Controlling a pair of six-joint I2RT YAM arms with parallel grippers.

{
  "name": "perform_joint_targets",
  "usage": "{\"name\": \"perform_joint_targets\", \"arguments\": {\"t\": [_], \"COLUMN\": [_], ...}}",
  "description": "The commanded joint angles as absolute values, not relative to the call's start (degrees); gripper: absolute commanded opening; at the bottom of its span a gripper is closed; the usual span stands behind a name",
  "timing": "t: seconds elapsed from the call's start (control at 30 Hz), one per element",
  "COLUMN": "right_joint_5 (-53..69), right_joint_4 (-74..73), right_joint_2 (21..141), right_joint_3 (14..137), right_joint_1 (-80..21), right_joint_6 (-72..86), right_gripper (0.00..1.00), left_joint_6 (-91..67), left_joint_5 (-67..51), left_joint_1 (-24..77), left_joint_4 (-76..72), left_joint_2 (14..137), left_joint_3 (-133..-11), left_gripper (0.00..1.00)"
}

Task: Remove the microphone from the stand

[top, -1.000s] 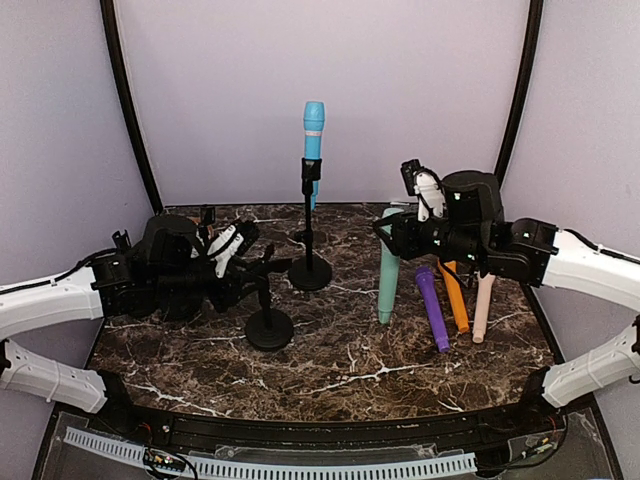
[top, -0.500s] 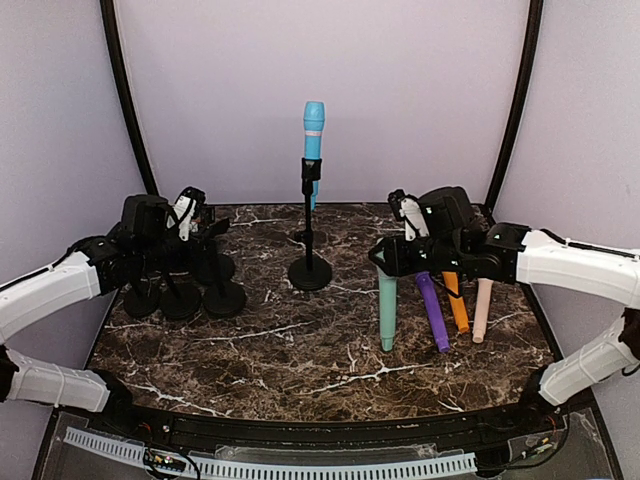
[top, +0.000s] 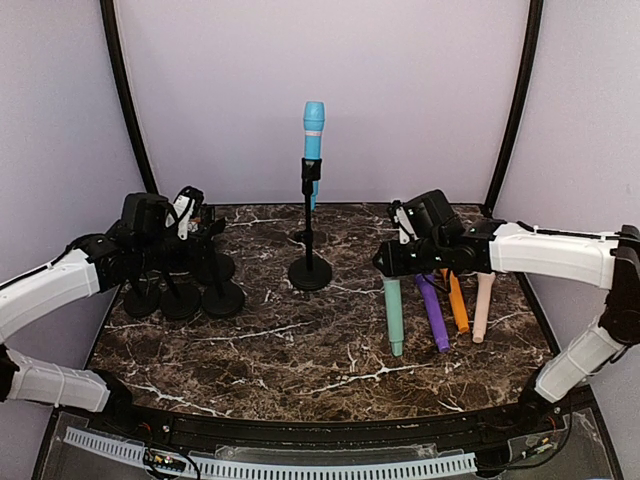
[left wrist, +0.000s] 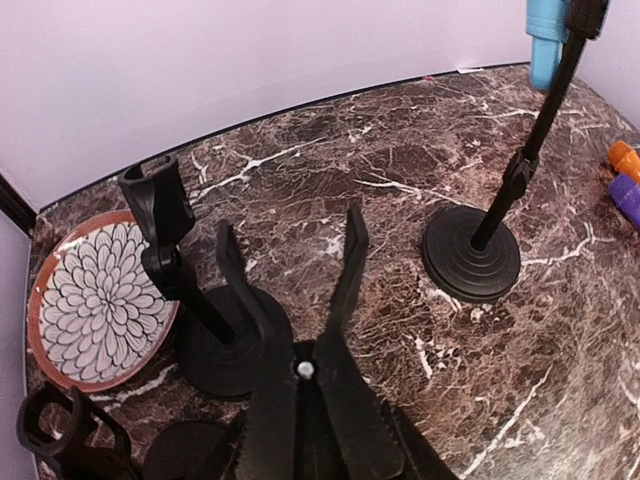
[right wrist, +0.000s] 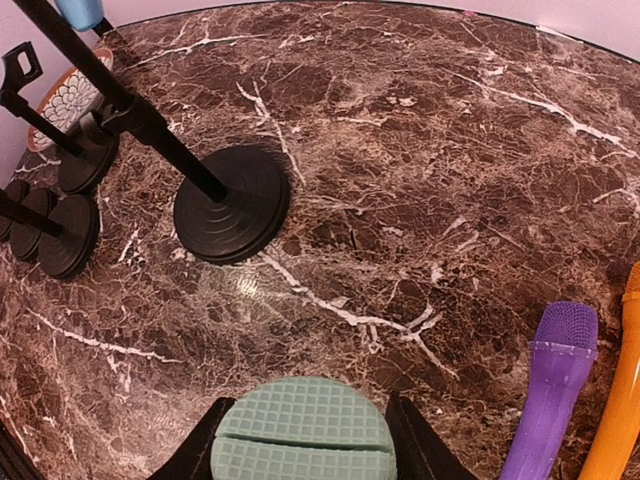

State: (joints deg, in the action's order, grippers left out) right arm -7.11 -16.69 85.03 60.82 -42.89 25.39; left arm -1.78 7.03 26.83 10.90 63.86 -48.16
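A light blue microphone point(top: 313, 130) stands upright in the clip of a tall black stand point(top: 309, 270) at the back middle of the table. It also shows in the left wrist view point(left wrist: 547, 40). My right gripper point(top: 392, 272) is shut on a green microphone point(top: 394, 315), whose gridded head point(right wrist: 303, 432) sits between the fingers point(right wrist: 196, 452). The green microphone slants down to the table beside a purple microphone point(top: 432, 312). My left gripper point(top: 208, 232) is open and empty point(left wrist: 292, 228) over the empty stands at the left, well apart from the blue microphone.
Several empty short black stands point(top: 183, 297) cluster at the left; one point(left wrist: 168, 225) is just left of my left fingers. A flower-patterned plate point(left wrist: 95, 300) lies behind them. Orange point(top: 456, 303) and cream point(top: 483, 310) microphones lie right of the purple one.
My left arm carried a short stand from the table's middle back left to the other stands and let it go. My right gripper lowered the green microphone toward the table beside the purple one.
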Motion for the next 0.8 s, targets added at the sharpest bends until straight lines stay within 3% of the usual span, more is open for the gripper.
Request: {"name": "perform_joint_targets", "arguments": {"t": [0.0,0.13,0.3,0.53,0.77], "right_joint_5": [-10.89,-10.35,-9.77,-9.54,-11.02], "right_joint_4": [-17.45,-16.54,-15.14,-15.03,-15.05], "right_joint_2": [88.50,93.19,99.40,104.87,103.40], "right_joint_3": [63.00,63.64,65.27,67.03,65.56], "right_joint_1": [-41.01,-39.64,-38.67,-38.06,-37.99], "right_joint_6": [25.43,26.99,28.57,28.91,28.29], "right_gripper": [0.39,0.47,0.55,0.59,0.66], "left_joint_6": [2.79,4.09,5.22,6.38,6.40], "left_joint_5": [8.12,6.42,8.27,10.42,9.99], "left_joint_1": [26.36,26.45,26.46,26.46,26.46], "left_joint_4": [13.91,12.49,8.98,4.52,4.44], "left_joint_2": [64.50,62.83,57.50,50.04,49.98], "left_joint_3": [-48.42,-48.07,-45.08,-41.75,-41.82], "left_gripper": [0.54,0.76,0.89,0.94,0.94]}}
